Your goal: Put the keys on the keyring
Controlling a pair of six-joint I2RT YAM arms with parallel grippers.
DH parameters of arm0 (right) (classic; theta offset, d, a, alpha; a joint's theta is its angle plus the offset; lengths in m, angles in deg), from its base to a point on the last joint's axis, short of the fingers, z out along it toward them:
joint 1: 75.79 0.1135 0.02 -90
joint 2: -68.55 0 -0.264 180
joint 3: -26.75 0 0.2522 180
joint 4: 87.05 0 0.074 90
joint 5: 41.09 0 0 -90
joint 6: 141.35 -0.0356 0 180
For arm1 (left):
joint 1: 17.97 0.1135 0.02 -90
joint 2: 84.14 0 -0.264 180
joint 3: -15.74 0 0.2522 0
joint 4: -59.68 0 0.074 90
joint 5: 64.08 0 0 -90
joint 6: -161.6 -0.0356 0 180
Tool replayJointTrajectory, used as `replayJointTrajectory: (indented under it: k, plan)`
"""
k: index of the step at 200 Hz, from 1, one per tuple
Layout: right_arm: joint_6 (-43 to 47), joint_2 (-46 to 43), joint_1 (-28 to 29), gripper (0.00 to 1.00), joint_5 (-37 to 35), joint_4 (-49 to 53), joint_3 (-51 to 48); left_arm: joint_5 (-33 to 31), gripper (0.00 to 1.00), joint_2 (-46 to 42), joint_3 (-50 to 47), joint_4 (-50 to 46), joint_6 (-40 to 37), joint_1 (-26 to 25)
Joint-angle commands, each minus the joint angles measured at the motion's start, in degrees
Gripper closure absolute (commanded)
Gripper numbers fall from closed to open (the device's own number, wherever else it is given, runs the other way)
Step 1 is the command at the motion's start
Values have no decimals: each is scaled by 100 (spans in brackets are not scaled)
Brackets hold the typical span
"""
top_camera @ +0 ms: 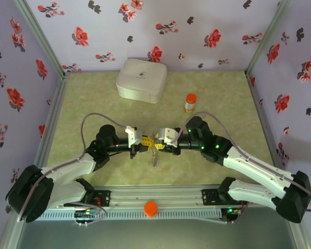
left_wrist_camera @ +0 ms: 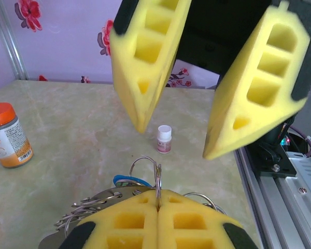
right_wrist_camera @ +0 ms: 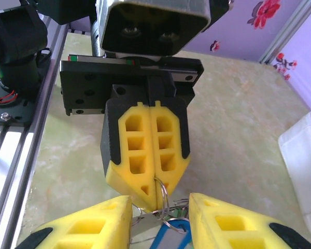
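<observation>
My left gripper (left_wrist_camera: 158,196) is shut on a thin metal ring of the keyring (left_wrist_camera: 156,174), which stands up between its yellow pads. More wire loops fan out to its left. A blue key head (left_wrist_camera: 129,180) lies just behind the ring. In the right wrist view the left gripper (right_wrist_camera: 156,199) points toward the right one, pinching the ring (right_wrist_camera: 164,193). The blue key (right_wrist_camera: 172,241) hangs below it, and a bit of green (right_wrist_camera: 179,211) shows beside it. My right gripper (right_wrist_camera: 160,220) is open, its fingers on either side of the hanging bunch. From above, both grippers meet at mid-table over the dangling keyring (top_camera: 154,154).
A white box (top_camera: 141,79) sits at the back. An orange-capped bottle (top_camera: 190,102) stands to its right. A small white-capped vial (left_wrist_camera: 164,139) stands on the table beyond the ring. The aluminium rail (top_camera: 155,199) with an orange cap (top_camera: 151,208) runs along the near edge.
</observation>
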Motion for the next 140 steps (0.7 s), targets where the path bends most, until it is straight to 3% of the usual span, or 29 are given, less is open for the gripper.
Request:
replayJointTrajectory:
  k: [1,34,106,118,131,140]
  plan:
    - [-296,125,-22,65,56,-168,-46,182,100,12,81,447,-25,39]
    - [-293,271,-19,68,34,-265,-70,192,100,9,64,509,-57,37]
    - [-45,471,-28,100,195,138,99,128,100,-70,46,437,-163,39]
    - [2,517,-27,100,214,289,211,9,100,-79,53,396,-187,39]
    - [22,548,-32,100,151,464,338,-183,73,-139,148,-4,-351,38]
    - [-30,574,-25,100,-6,607,445,-288,66,-214,268,-564,-668,32]
